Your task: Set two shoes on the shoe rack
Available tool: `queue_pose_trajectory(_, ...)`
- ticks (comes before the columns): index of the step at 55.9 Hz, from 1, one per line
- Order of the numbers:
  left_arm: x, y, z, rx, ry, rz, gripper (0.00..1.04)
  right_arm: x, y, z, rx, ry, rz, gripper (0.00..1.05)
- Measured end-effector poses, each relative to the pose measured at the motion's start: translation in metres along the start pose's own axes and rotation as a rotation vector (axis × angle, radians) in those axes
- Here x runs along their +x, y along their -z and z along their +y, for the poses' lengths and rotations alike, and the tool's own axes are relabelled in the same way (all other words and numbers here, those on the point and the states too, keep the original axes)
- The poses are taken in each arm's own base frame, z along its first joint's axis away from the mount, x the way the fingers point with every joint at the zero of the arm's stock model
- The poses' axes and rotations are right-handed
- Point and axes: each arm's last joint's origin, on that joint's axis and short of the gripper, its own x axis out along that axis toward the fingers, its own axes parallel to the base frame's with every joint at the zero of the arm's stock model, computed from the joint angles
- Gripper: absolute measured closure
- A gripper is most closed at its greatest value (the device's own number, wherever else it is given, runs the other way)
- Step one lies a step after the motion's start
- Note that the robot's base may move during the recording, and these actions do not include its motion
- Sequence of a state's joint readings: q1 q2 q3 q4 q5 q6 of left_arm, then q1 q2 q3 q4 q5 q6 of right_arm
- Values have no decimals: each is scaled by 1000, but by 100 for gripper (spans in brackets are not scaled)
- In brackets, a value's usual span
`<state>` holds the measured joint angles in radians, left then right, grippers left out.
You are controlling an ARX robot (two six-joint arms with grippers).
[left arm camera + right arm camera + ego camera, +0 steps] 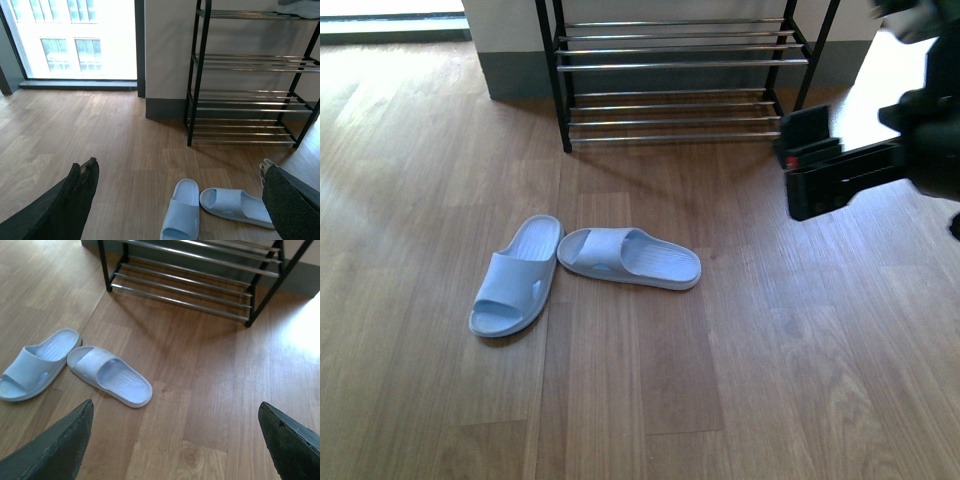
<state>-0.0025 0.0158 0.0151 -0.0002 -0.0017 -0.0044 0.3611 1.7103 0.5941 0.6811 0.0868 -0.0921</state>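
On the wooden floor (770, 400), a little way in front of the shoe rack (680, 64), lie two pale blue slides, neither of them on a shelf. The left slide (515, 280) lies lengthwise with its open toe toward the robot. The right slide (630, 258) lies crosswise, one end just beside the left slide's far end; whether they touch cannot be told.

The shoe rack stands against the wall (510, 40) at the far edge of the floor, and the front view cuts off its upper tiers. In the left wrist view its highest visible shelf carries a pale grey thing (300, 7), cut off by the frame and too partial to identify.

The right gripper (800, 160) hangs in the air near the rack's right side, dark and blurred; its wrist view shows the jaws spread wide, holding nothing. Of the left gripper (177, 165) only two dark fingers (75, 200) show, also set wide apart and holding nothing.
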Motion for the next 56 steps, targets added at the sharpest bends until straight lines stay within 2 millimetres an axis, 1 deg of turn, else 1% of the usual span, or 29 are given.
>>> queue_pose_trajectory(4, 0, 0, 0, 0, 0, 0, 9, 22, 2, 8, -22, -26, 27, 9)
queue_pose_trajectory(11, 0, 0, 0, 0, 0, 0, 9, 78, 12, 26, -68, -58, 72, 9)
queue_pose_trajectory(12, 0, 0, 0, 0, 0, 0, 9, 82, 13, 27, -70, -59, 76, 9)
queue_pose_trajectory(13, 0, 0, 0, 0, 0, 0, 9, 90, 16, 29, -72, -62, 86, 9)
queue_pose_trajectory(14, 0, 0, 0, 0, 0, 0, 9, 94, 17, 30, -72, -64, 91, 9)
queue_pose_trajectory(15, 0, 0, 0, 0, 0, 0, 9, 106, 22, 32, -75, -68, 108, 9)
queue_pose_trajectory(16, 0, 0, 0, 0, 0, 0, 9, 110, 23, 33, -75, -71, 113, 9)
queue_pose_trajectory(18, 0, 0, 0, 0, 0, 0, 9, 127, 31, 36, -80, -78, 136, 9)
queue_pose_trajectory(19, 0, 0, 0, 0, 0, 0, 9, 131, 32, 37, -82, -79, 142, 9)
queue_pose_trajectory(23, 0, 0, 0, 0, 0, 0, 9, 172, 55, 44, -97, -102, 206, 9)
queue_pose_trajectory(25, 0, 0, 0, 0, 0, 0, 9, 188, 65, 48, -108, -115, 228, 9)
queue_pose_trajectory(26, 0, 0, 0, 0, 0, 0, 9, 199, 73, 51, -112, -127, 244, 9)
queue_pose_trajectory(31, 0, 0, 0, 0, 0, 0, 9, 242, 104, 61, -142, -158, 299, 9)
queue_pose_trajectory(33, 0, 0, 0, 0, 0, 0, 9, 251, 111, 63, -143, -166, 310, 9)
queue_pose_trajectory(38, 0, 0, 0, 0, 0, 0, 9, 282, 139, 70, -153, -197, 354, 9)
queue_pose_trajectory(41, 0, 0, 0, 0, 0, 0, 9, 296, 152, 74, -151, -224, 370, 9)
queue_pose_trajectory(45, 0, 0, 0, 0, 0, 0, 9, 307, 163, 78, -149, -246, 382, 9)
queue_pose_trajectory(50, 0, 0, 0, 0, 0, 0, 9, 318, 171, 83, -136, -279, 388, 9)
queue_pose_trajectory(56, 0, 0, 0, 0, 0, 0, 9, 326, 174, 89, -114, -296, 388, 9)
